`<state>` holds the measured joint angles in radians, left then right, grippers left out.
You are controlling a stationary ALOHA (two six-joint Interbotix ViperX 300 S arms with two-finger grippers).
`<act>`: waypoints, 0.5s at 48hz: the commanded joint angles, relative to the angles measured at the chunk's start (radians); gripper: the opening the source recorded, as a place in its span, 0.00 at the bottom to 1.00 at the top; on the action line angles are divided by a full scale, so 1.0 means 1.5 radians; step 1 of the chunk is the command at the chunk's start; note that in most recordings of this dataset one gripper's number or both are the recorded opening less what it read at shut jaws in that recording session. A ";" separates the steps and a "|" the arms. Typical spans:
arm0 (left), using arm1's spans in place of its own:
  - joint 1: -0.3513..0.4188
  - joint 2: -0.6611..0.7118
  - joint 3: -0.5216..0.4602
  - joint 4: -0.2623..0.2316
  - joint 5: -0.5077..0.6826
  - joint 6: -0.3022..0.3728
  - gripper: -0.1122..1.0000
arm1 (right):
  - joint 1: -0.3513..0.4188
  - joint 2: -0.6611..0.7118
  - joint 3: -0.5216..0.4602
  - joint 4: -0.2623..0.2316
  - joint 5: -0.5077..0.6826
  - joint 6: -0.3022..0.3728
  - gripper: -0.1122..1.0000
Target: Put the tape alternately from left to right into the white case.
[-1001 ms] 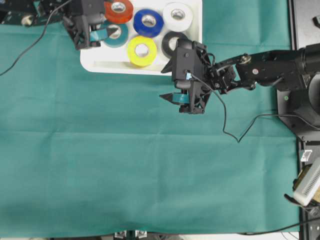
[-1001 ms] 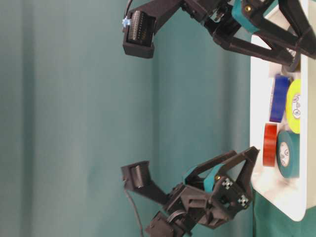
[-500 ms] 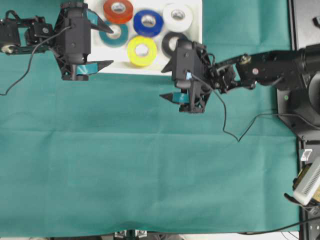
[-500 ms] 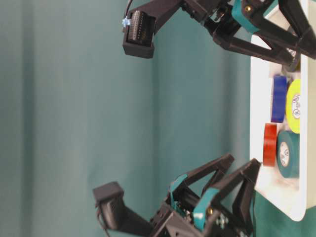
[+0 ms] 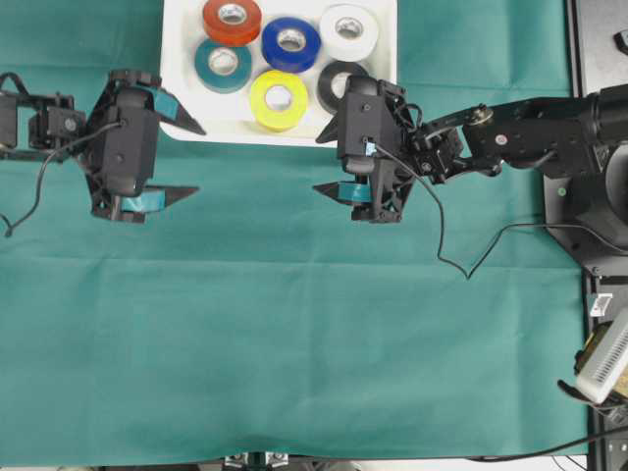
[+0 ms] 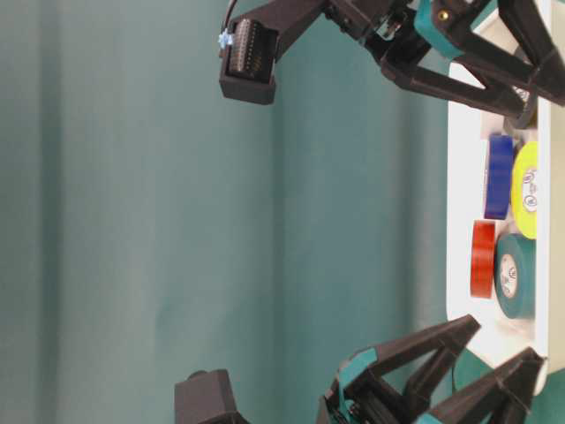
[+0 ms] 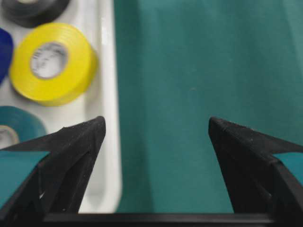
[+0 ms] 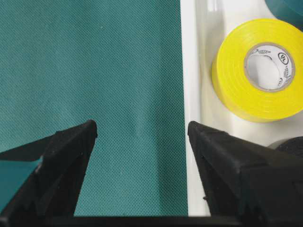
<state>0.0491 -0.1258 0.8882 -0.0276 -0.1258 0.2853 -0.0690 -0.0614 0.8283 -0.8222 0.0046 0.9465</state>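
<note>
Green cloth (image 5: 294,334) covers the table, bare and wide across the whole near half; the white case (image 5: 186,126) sits at the far edge with all six rolls of tape (image 5: 278,99) inside it; the right gripper (image 5: 339,162) hovers at the case's near rim, jaws spread wide and empty, unmoved; the left gripper (image 5: 186,159), also spread and empty, was over the case's left end a second ago and now hangs off its left corner above cloth.

Shallow white plastic case (image 5: 182,118) at cloth's top edge holds six flat-lying tape rolls (image 5: 279,99): red, blue, white, teal, yellow, black.
</note>
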 commanded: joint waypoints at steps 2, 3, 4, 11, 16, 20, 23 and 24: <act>-0.007 -0.013 -0.005 -0.001 -0.006 -0.027 0.67 | 0.001 -0.041 -0.008 -0.002 -0.005 0.000 0.86; -0.008 -0.014 -0.006 -0.001 -0.006 -0.032 0.67 | 0.001 -0.040 -0.008 -0.001 -0.004 0.000 0.86; -0.008 -0.013 -0.006 -0.001 -0.006 -0.035 0.67 | 0.000 -0.040 -0.008 -0.001 -0.005 0.000 0.86; -0.007 -0.013 -0.004 -0.001 -0.006 -0.048 0.67 | 0.001 -0.040 -0.009 -0.001 -0.005 0.000 0.86; -0.008 -0.015 -0.003 -0.001 -0.006 -0.048 0.67 | 0.001 -0.040 -0.008 -0.002 -0.005 0.000 0.86; -0.007 -0.021 -0.002 -0.001 -0.006 -0.048 0.67 | 0.001 -0.040 -0.007 -0.002 -0.005 0.000 0.86; -0.008 -0.030 0.000 -0.001 -0.006 -0.048 0.67 | 0.001 -0.040 -0.007 -0.002 -0.005 0.000 0.86; -0.008 -0.033 0.001 -0.001 -0.006 -0.048 0.67 | 0.001 -0.040 -0.006 -0.001 -0.005 0.000 0.86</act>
<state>0.0399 -0.1427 0.8943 -0.0276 -0.1258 0.2148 -0.0690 -0.0614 0.8283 -0.8222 0.0031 0.9465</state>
